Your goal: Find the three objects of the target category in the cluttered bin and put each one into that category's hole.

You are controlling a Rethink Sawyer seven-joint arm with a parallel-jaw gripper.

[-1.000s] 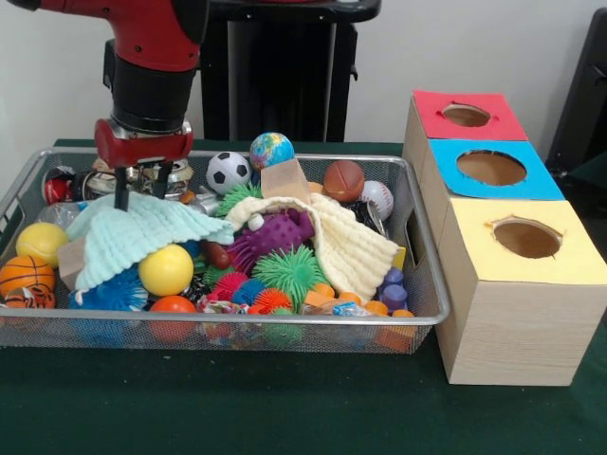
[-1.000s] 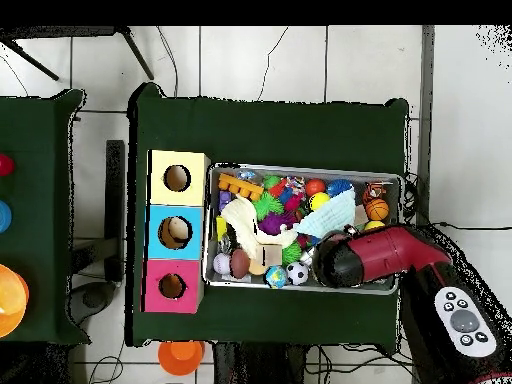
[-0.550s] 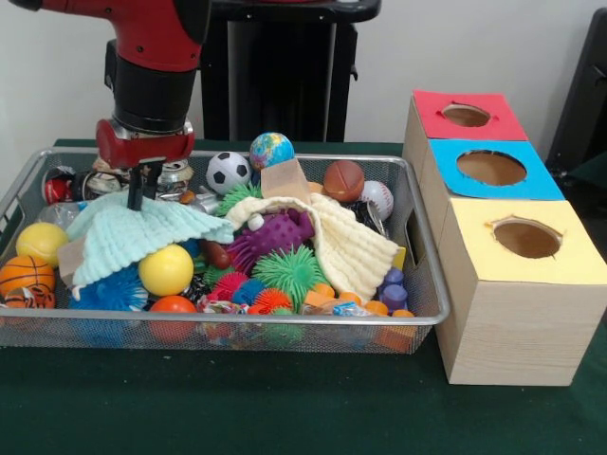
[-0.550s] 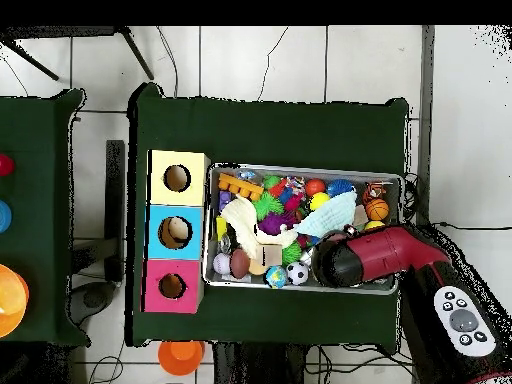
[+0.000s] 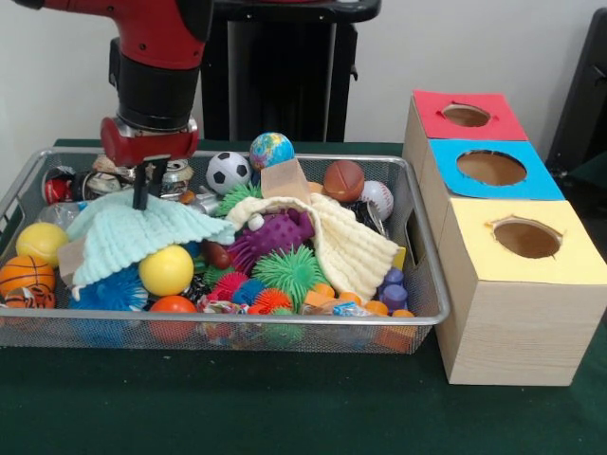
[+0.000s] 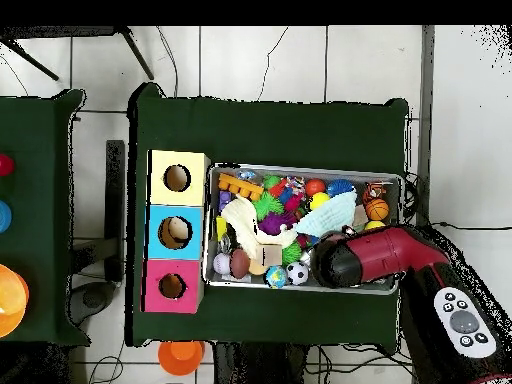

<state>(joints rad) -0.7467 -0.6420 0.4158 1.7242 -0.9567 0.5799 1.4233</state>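
Observation:
A wire mesh bin holds several balls, spiky toys and two cloths. A mint green cloth is draped over the left side of the pile, also seen as the pale cloth from overhead. My gripper stands at the cloth's back edge with its fingers together, pinching a raised peak of the fabric. Overhead, the red arm hides the gripper. A wooden box right of the bin has a red hole, a blue hole and a yellow hole.
In the bin lie a cream cloth, a yellow ball, a soccer ball, a globe ball, a brown ball, a purple spiky toy and a green spiky ball. Metal cans sit behind the gripper.
The fingers were apart over the mint cloth's back edge a second ago; they have closed on the fabric. The gripper has since shifted slightly right and the cloth's edge has risen a little.

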